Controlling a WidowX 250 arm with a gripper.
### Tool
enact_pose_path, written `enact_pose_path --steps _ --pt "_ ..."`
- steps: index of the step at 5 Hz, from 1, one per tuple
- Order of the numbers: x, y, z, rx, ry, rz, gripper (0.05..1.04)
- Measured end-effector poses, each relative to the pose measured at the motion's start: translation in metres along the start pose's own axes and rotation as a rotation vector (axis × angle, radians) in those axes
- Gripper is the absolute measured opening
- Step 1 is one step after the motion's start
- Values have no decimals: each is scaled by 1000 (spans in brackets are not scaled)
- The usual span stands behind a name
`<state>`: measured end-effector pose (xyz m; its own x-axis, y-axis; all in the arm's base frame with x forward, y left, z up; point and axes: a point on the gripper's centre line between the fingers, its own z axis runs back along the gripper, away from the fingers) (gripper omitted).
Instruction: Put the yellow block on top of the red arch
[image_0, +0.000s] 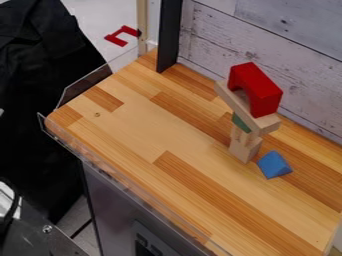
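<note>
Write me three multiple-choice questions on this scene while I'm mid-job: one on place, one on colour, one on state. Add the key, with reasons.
1. Where is the red arch?
A) Under the green block
B) On the wooden plank
C) Flat on the tabletop

2. What colour is the loose block beside the base of the stack?
A) Blue
B) Red
C) Green

3. How is the red arch turned?
A) On its back, legs up
B) Balanced on one leg
C) Legs down, opening toward the plank

Key:
1: B, the arch rests on the plank near the top of the stack.
2: A, the loose block's visible faces are blue.
3: C, both legs meet the plank with the gap between them.
</note>
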<state>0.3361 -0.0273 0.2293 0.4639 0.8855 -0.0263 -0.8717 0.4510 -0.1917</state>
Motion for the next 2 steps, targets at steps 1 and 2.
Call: enact_pose_path --steps 1,2 --pt "-11 5 -19 42 70 6 574" --pt "-18 8 -37 84 131 16 574"
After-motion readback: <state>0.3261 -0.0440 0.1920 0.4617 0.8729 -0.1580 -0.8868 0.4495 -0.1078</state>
